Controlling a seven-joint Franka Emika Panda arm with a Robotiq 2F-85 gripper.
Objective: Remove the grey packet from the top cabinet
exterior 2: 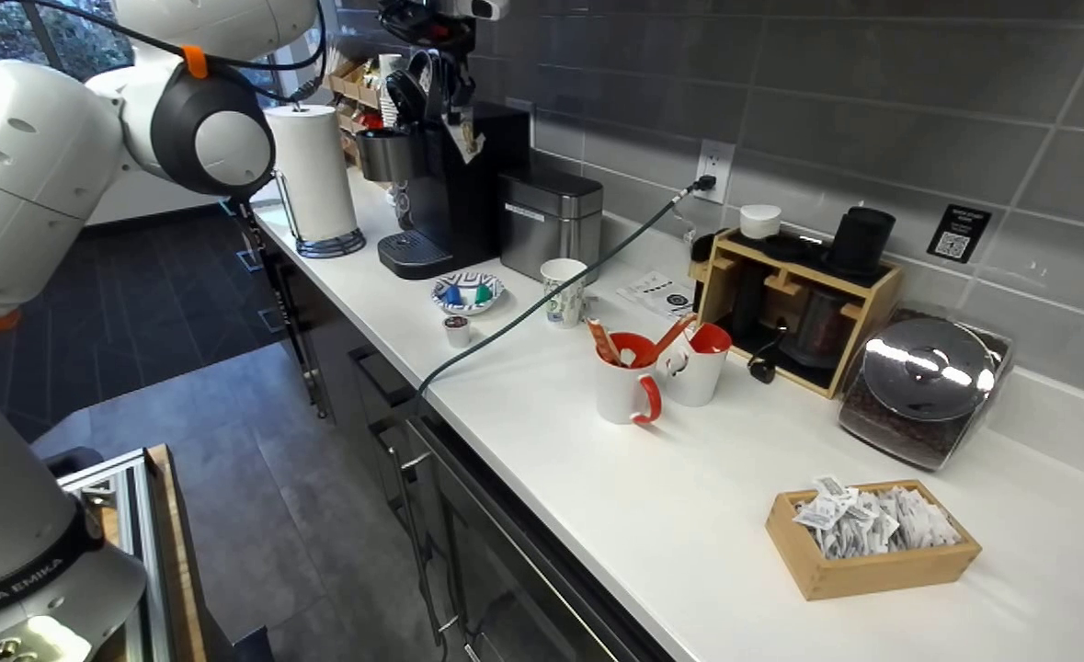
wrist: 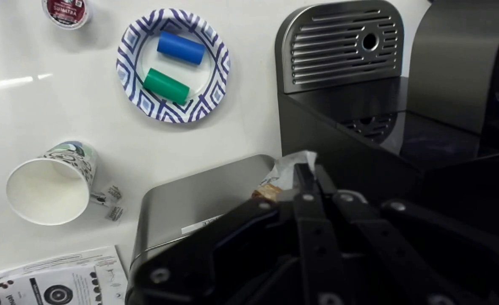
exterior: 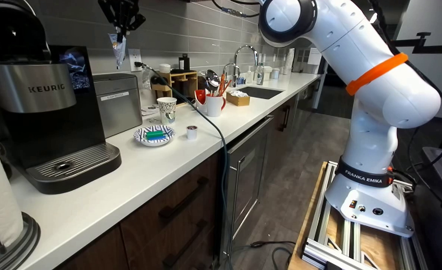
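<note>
Wrist view: gripper (wrist: 313,173) pinching packet (wrist: 287,169), jaws clenched on it. In exterior view, packet hanging above counter (exterior: 168,165), Keurig (exterior: 44,88) standing left, outlet (exterior: 133,60) showing right, plate (exterior: 141,135) lying nearer.

Packet (wrist: 287,169), partly hidden behind the gripper (wrist: 314,169) in the wrist view, its print too small to read; coffee pod (wrist: 67,12) and leaflet (wrist: 59,279), both cropped by that view's borders; top cabinet (exterior: 187,0), a dark sliver at the upper edge of an exterior view, remainder cut off.
</note>
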